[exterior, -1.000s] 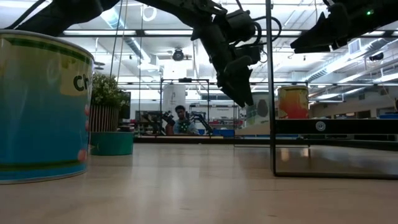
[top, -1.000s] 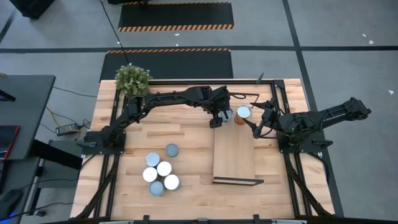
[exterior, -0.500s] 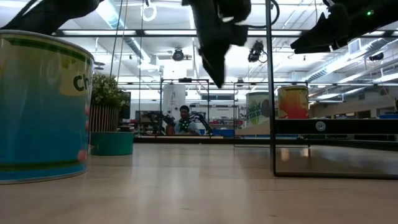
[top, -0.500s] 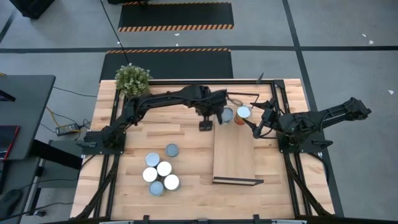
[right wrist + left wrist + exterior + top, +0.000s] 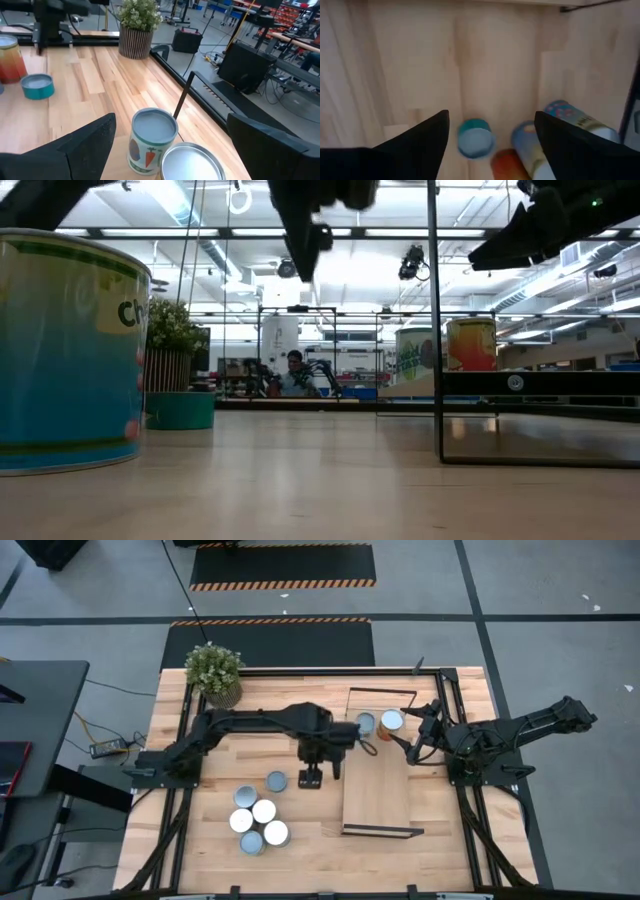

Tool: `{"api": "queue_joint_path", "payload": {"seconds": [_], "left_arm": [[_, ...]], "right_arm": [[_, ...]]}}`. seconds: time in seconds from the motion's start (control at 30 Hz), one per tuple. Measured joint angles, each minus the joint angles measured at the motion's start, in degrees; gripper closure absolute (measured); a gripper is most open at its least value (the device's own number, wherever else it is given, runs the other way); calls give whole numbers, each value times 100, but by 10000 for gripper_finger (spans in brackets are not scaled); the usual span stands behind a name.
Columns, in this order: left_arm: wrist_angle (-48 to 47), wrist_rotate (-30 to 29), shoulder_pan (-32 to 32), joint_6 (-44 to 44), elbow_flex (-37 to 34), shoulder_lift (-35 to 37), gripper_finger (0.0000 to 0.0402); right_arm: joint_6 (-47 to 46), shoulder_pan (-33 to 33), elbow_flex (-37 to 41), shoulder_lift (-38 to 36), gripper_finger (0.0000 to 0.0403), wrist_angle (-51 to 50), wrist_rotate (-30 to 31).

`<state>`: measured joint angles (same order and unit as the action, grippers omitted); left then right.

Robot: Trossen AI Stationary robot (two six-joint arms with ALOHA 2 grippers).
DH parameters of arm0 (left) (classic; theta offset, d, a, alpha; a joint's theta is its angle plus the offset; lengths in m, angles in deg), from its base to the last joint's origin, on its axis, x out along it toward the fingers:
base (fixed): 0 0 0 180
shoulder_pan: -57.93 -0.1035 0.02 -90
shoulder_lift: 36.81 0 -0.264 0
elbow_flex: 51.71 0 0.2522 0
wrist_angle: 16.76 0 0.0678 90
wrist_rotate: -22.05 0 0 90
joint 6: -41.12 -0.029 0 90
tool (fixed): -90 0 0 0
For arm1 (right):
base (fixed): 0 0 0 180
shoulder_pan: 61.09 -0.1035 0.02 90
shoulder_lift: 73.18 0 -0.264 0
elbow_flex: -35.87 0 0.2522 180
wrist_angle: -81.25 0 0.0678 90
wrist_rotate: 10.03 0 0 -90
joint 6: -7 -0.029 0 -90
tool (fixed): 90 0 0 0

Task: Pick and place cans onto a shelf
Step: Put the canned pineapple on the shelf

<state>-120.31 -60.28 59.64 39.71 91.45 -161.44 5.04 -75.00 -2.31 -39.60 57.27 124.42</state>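
Two cans (image 5: 366, 723) (image 5: 392, 720) stand upright on the far end of the light-wood shelf (image 5: 378, 790); they also show in the right wrist view (image 5: 154, 132) (image 5: 190, 161). My left gripper (image 5: 311, 778) is open and empty above the table, just right of a low blue-topped can (image 5: 276, 781) (image 5: 475, 140). Several more cans (image 5: 258, 820) stand clustered at the near left. My right gripper (image 5: 410, 746) (image 5: 170, 119) is open and empty, just right of the shelf's two cans.
A potted plant (image 5: 216, 672) stands at the table's far left corner. The shelf's black frame (image 5: 383, 831) rises at its near end. One can (image 5: 65, 350) stands close to the low camera. A person (image 5: 294, 372) sits in the room beyond the table.
My left gripper has drawn away from the can at the shelf's far end and gone toward the table's near and left edges, toward the loose cans. That can stays upright on the shelf beside the other.
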Motion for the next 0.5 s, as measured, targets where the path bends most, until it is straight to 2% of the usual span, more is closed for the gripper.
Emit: {"api": "queue_joint_path", "payload": {"seconds": [0.17,0.37,0.5], "left_arm": [[128,-378,299,452,-952,656,124],[1184,-403,631,1392,-2852,1955,144],[1563,-444,877,2353,-3997,2882,157]], "right_arm": [[9,0,0,17,14,24,-41],[20,0,0,18,14,79,-50],[-100,0,0,41,14,120,-77]]}}
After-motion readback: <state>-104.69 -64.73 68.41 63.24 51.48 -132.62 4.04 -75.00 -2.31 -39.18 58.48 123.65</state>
